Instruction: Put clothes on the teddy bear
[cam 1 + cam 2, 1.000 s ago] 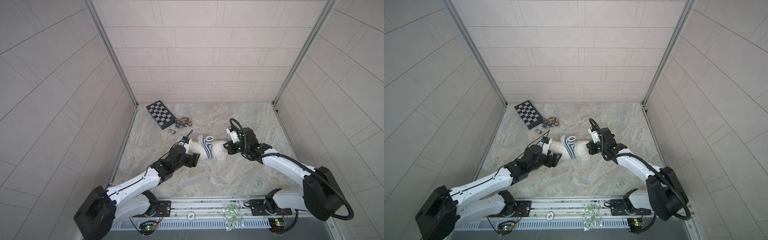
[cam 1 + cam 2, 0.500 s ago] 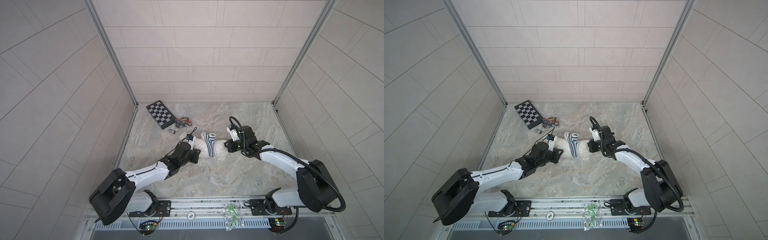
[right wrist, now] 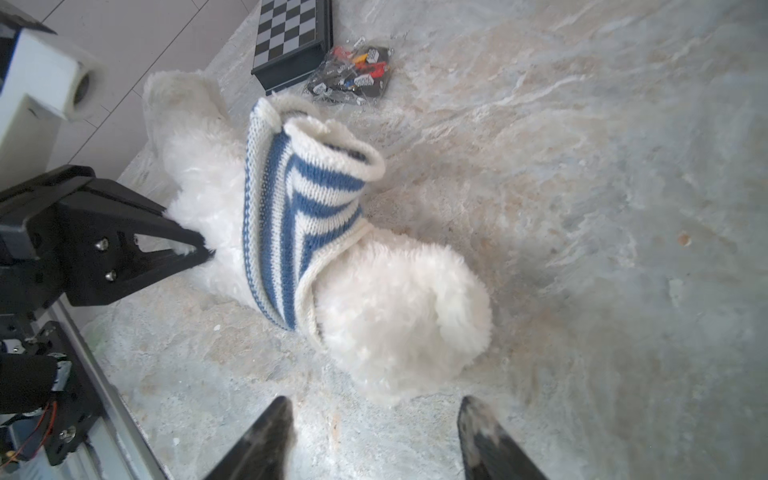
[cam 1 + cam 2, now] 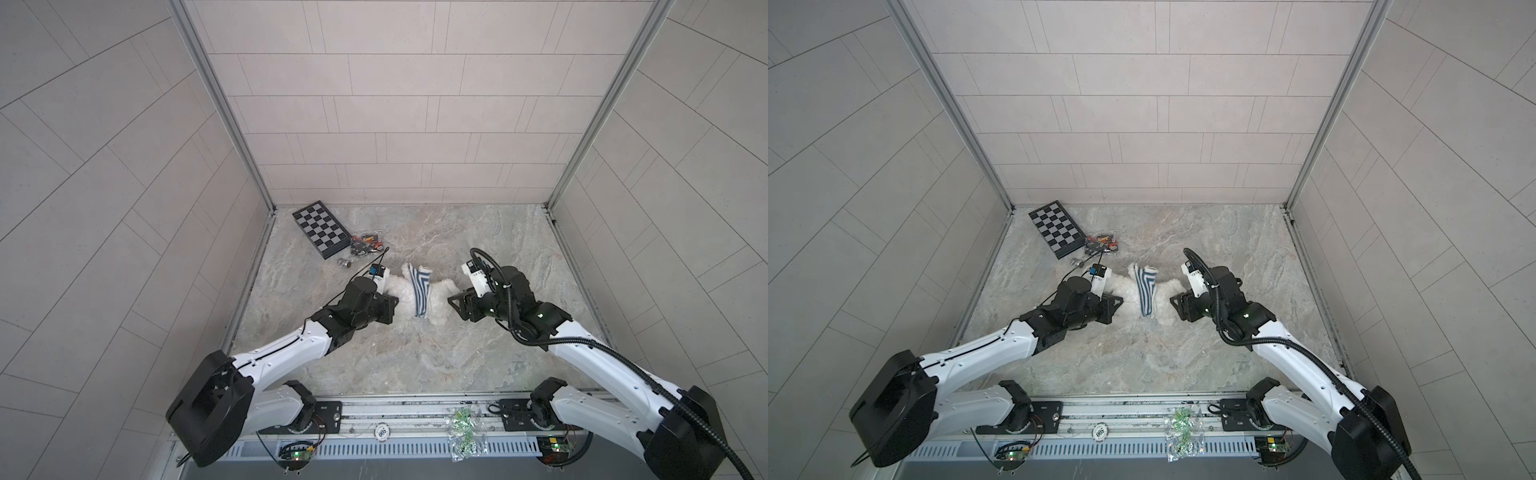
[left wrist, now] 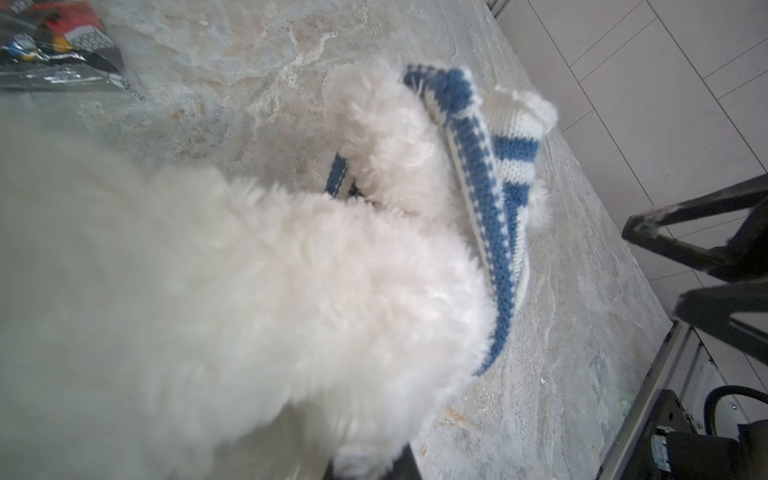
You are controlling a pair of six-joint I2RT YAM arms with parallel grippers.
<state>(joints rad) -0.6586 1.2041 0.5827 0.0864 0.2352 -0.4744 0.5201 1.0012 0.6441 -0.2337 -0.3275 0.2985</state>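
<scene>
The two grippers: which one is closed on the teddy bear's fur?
The left gripper: its black jaws are shut and pinch white fur of the teddy bear. The right gripper stands open, short of the bear, holding nothing.

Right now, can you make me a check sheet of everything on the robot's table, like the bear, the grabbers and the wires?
Surface: marble-look table, no spills seen.
Job's things: teddy bear lies on the table; striped shirt is bunched round its middle, with one opening standing empty.
Clutter: chessboard, bag of small parts and small metal piece sit near the far left corner; bag of green bits lies on the front rail.
Grippers: left gripper is shut on the bear's fur; right gripper is open, just short of the bear.
Cables: black hose runs along the right arm.
Surroundings: tiled walls on three sides.
</scene>
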